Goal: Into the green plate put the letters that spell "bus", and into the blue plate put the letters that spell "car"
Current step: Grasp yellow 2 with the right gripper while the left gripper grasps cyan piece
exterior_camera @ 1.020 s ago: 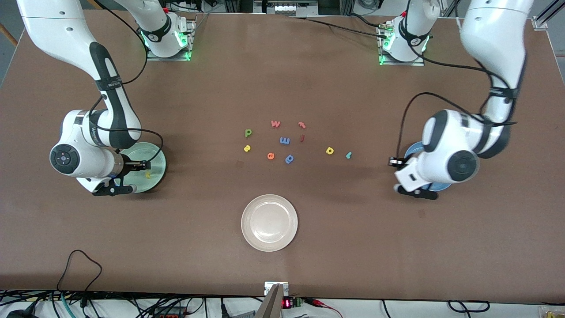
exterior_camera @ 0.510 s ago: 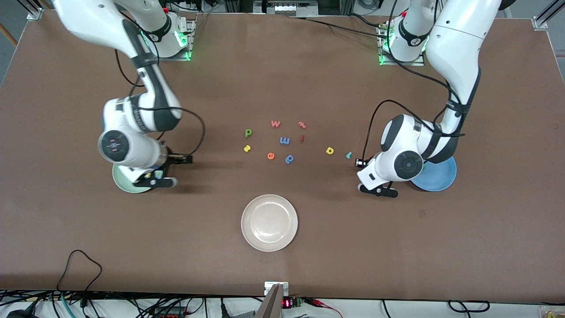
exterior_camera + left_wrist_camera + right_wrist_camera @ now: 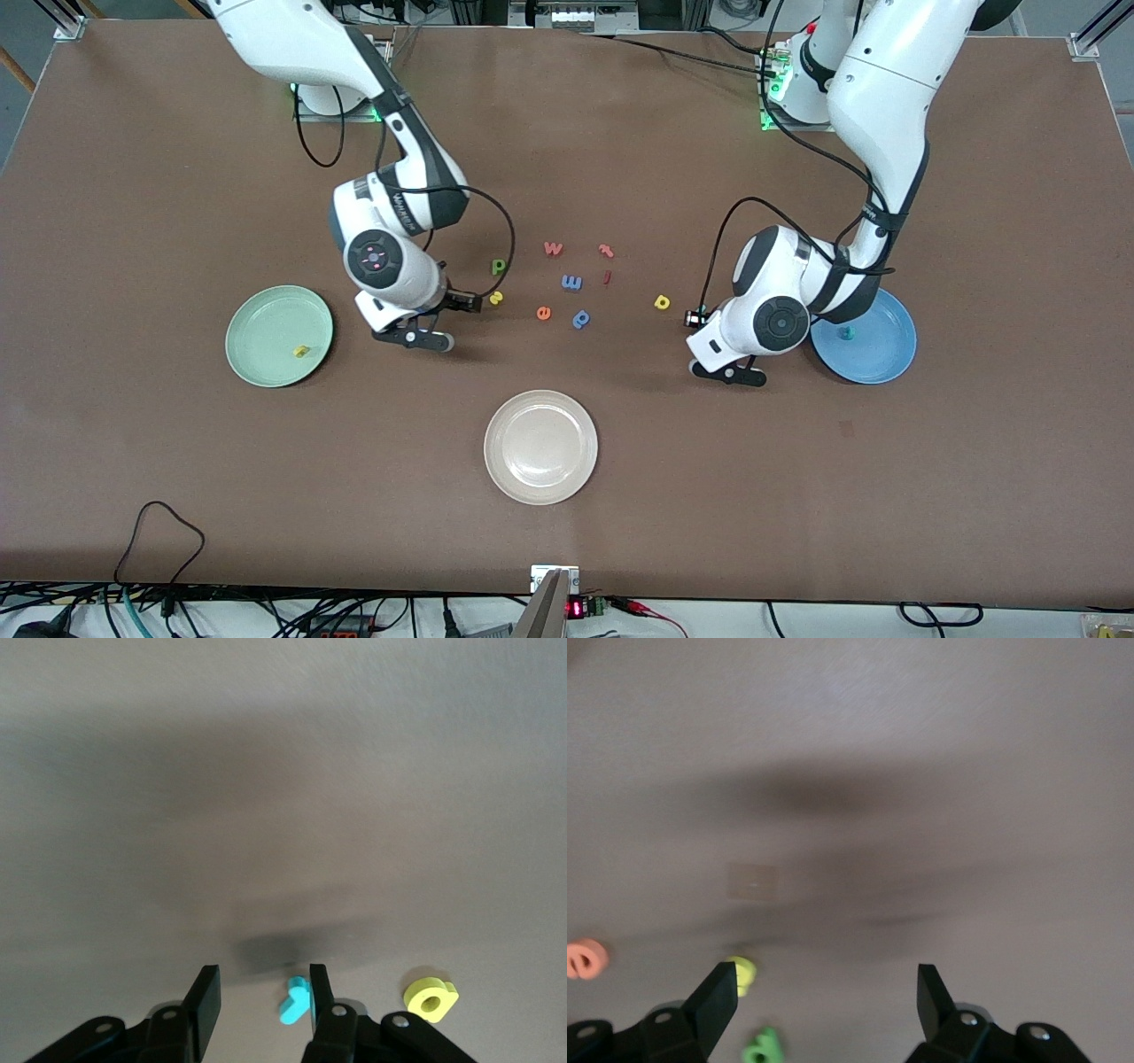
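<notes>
step: second pick each side | right gripper (image 3: 824, 992) wide open over yellow "s" (image 3: 496, 298), beside green "b" (image 3: 499, 265) | left gripper (image 3: 264, 997) part-open, empty, over teal "r" (image 3: 295, 1003) | green plate (image 3: 244, 312) has "u" (image 3: 301, 351); blue plate (image 3: 895, 354) has "c" (image 3: 847, 333) | next: centre, descend, close

On my brown tabletop (image 3: 177, 461), the cream plate (image 3: 540, 447) sits nearest the front camera. Farther from the camera than that plate lie the orange "e" (image 3: 543, 312), blue "p" (image 3: 581, 318), blue "m" (image 3: 571, 283), red "w" (image 3: 553, 248) and two small red pieces (image 3: 606, 251).
</notes>
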Robot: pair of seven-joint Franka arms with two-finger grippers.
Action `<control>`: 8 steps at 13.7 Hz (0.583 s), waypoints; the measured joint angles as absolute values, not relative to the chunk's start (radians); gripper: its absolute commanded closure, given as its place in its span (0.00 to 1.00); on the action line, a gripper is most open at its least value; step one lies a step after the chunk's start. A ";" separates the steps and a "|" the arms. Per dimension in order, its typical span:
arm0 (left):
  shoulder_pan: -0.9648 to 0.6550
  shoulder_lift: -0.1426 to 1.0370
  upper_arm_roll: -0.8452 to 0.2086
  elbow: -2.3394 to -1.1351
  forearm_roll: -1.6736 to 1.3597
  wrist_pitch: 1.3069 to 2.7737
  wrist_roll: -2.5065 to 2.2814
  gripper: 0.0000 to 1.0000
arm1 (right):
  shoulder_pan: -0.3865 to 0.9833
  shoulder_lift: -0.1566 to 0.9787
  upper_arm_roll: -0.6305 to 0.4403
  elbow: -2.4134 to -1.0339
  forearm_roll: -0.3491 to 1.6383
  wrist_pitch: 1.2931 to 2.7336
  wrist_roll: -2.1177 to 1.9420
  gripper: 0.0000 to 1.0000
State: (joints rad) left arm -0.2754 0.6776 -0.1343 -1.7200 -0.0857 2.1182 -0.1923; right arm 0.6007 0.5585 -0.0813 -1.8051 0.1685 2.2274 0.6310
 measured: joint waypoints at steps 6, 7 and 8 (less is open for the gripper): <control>-0.274 0.660 -0.143 -1.794 -0.086 2.177 -0.192 0.55 | 0.689 0.618 -0.081 -1.805 0.169 2.365 0.920 0.27; -0.274 0.656 -0.144 -1.802 -0.086 2.187 -0.192 0.55 | 0.691 0.627 -0.081 -1.805 0.171 2.381 0.953 0.32; -0.274 0.651 -0.146 -1.812 -0.086 2.196 -0.192 0.55 | 0.693 0.636 -0.081 -1.803 0.172 2.393 0.981 0.37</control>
